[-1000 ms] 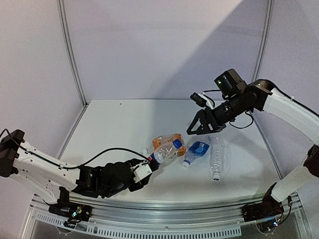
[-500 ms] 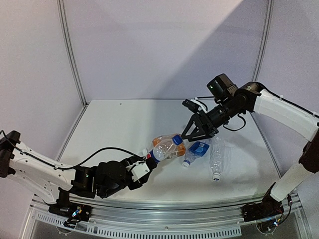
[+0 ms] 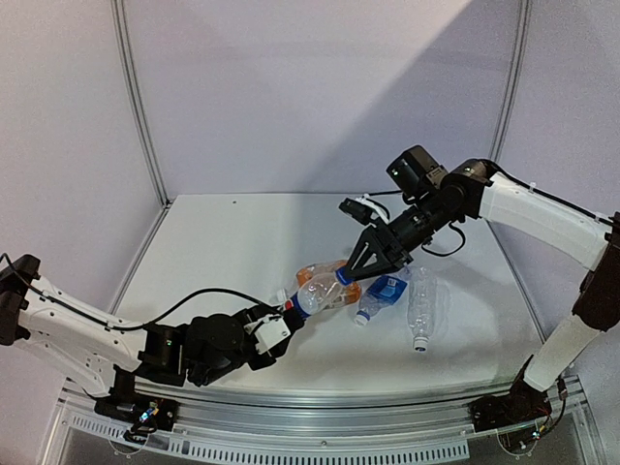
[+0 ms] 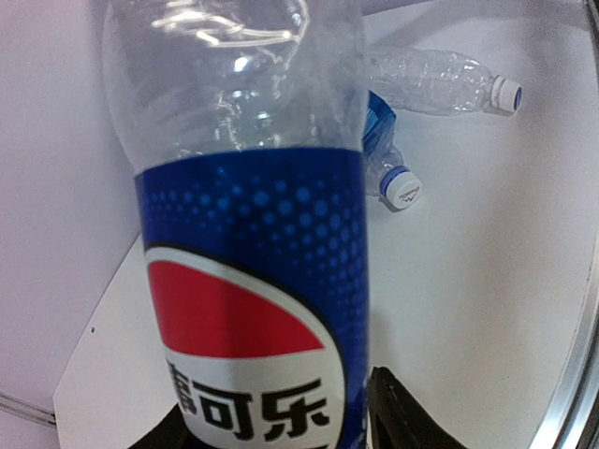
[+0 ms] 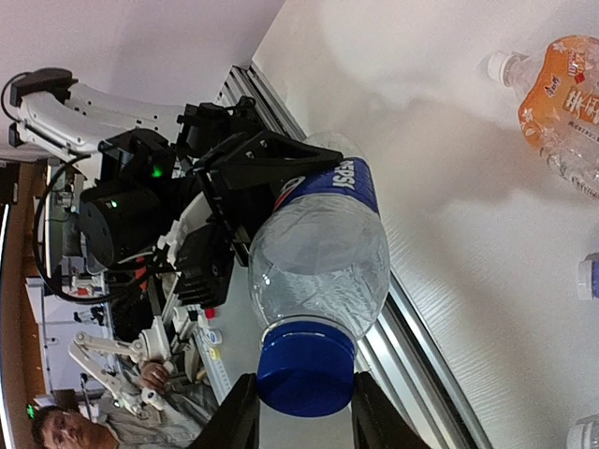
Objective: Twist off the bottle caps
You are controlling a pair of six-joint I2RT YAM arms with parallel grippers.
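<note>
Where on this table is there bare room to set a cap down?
Bare: the table left of and behind the orange bottle, and its near strip before the plain bottle. Crowded: the middle, where left gripper and right gripper flank the Pepsi bottle.

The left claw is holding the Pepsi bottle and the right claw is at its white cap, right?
Not quite: the cap on the Pepsi bottle is blue, not white, as the right wrist view shows. The rest is right: the left claw holds the bottle, and the right claw straddles that cap.
</note>
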